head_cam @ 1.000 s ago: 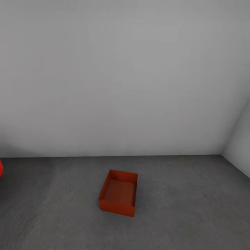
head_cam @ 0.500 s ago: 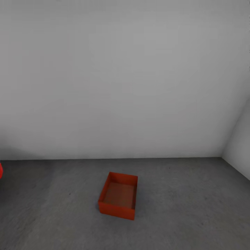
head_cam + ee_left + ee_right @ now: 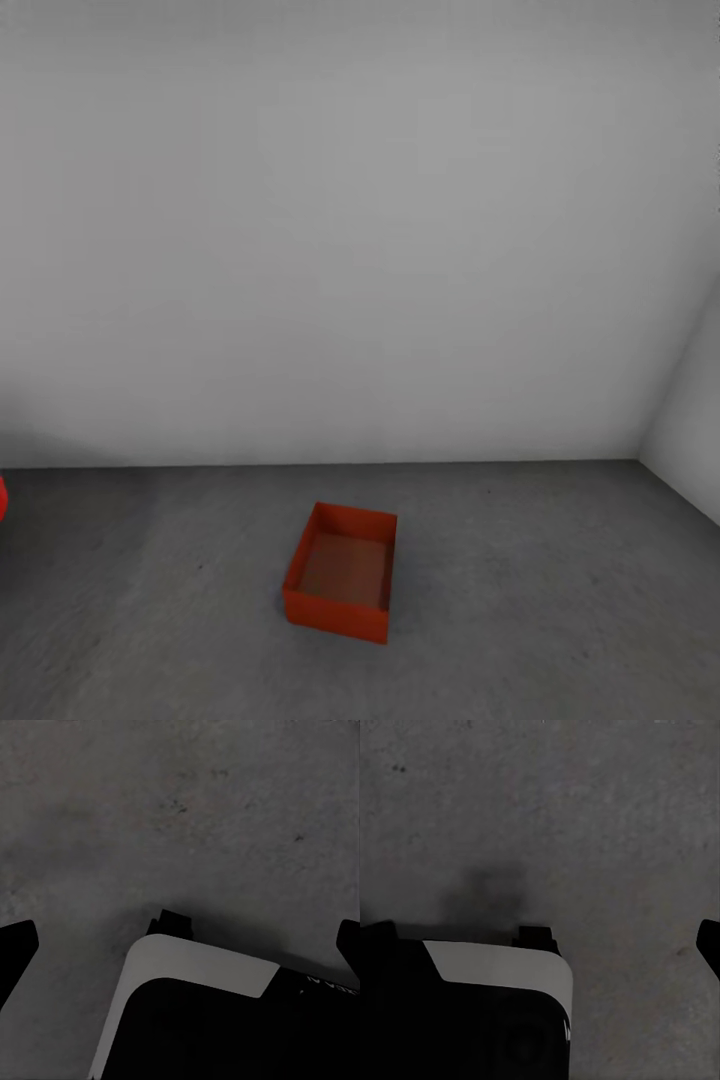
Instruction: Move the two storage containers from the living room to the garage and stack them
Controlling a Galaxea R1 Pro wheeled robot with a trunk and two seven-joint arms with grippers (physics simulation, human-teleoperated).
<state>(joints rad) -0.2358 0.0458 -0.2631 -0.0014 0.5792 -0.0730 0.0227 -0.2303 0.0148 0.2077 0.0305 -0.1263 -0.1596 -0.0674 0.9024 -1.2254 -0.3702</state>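
One orange-red bin (image 3: pixel 340 572) sits on the grey concrete floor (image 3: pixel 520 590), out in the open, well clear of the pale wall (image 3: pixel 360 250) and turned slightly askew. Nothing is inside it. A sliver of red (image 3: pixel 3 497) shows at the floor's left edge. Both wrist views look down on bare concrete, each gripper's dark fingers (image 3: pixel 16 949) (image 3: pixel 709 941) spread wide, holding nothing.

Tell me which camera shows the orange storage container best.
The head view: the whole storage container sits open-topped on the grey floor near the wall. Both wrist views look down at concrete and the robot's own base instead.
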